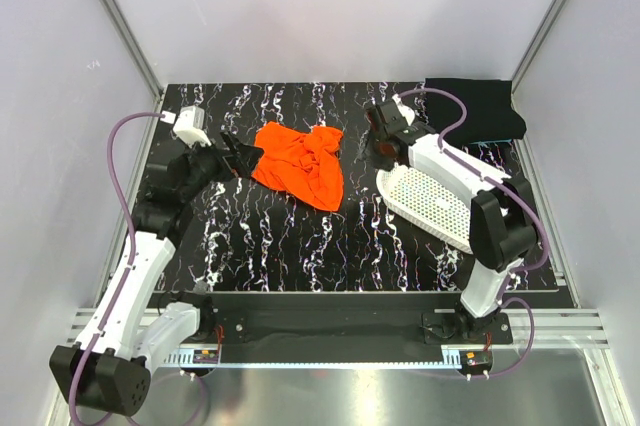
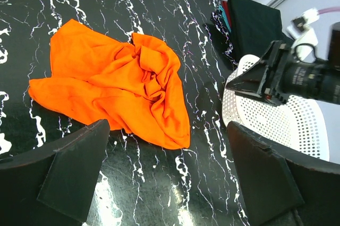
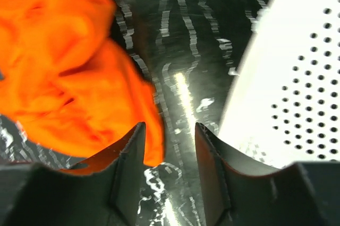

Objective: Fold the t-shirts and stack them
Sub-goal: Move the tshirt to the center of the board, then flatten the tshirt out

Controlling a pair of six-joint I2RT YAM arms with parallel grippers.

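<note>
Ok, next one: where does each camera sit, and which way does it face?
Top external: above and behind, looking down on the table; both arms show.
Left wrist: looks across the orange t-shirt toward the white basket and right arm; left fingers at bottom.
Right wrist: close above the table, between t-shirt and basket; right fingers at bottom.
Shared: all three show the orange t-shirt and basket.
</note>
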